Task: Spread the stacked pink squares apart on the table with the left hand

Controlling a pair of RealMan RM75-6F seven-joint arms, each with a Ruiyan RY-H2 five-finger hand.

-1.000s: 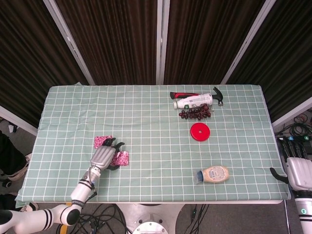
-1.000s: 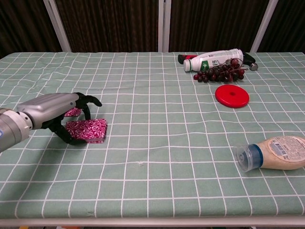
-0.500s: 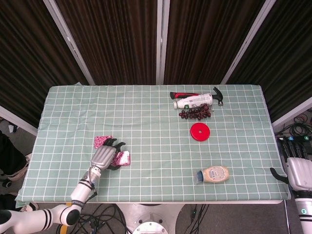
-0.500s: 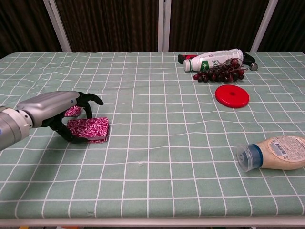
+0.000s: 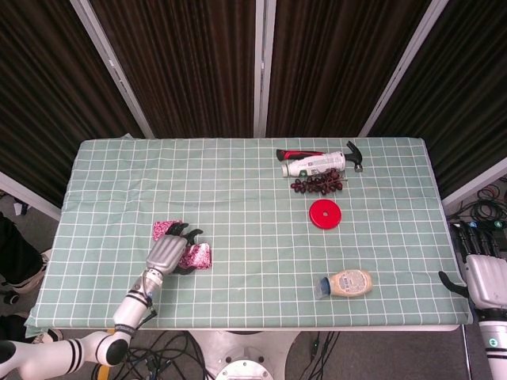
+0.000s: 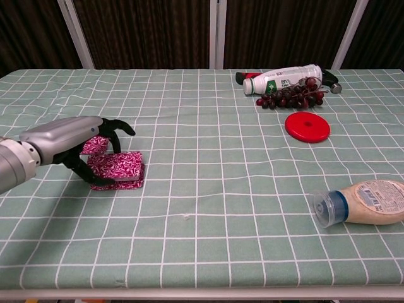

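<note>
One pink patterned square [image 5: 165, 229] [image 6: 95, 146] lies flat near the table's left side. A second pink square [image 5: 199, 255] [image 6: 117, 169] is just right of it and nearer the front, with another edge showing beneath it in the chest view. My left hand [image 5: 168, 253] [image 6: 68, 141] arches over the gap between them, fingers spread above the nearer square. Its thumb touches that square's near-left edge. The hand holds it just off the one beneath. My right hand [image 5: 485, 279] hangs beyond the table's right front corner, fingers extended and holding nothing.
A white bottle [image 5: 314, 165] [image 6: 287, 78], a hammer [image 5: 353, 152] and dark grapes [image 5: 317, 184] [image 6: 290, 95] lie at the back right. A red disc [image 5: 325, 214] [image 6: 307, 127] sits in front of them. A sauce bottle [image 5: 345, 283] [image 6: 363, 201] lies on its side front right.
My left hand has stayed almost in place over the squares. The nearer pink square has risen a little off the one beneath it. The right hand has not moved.
</note>
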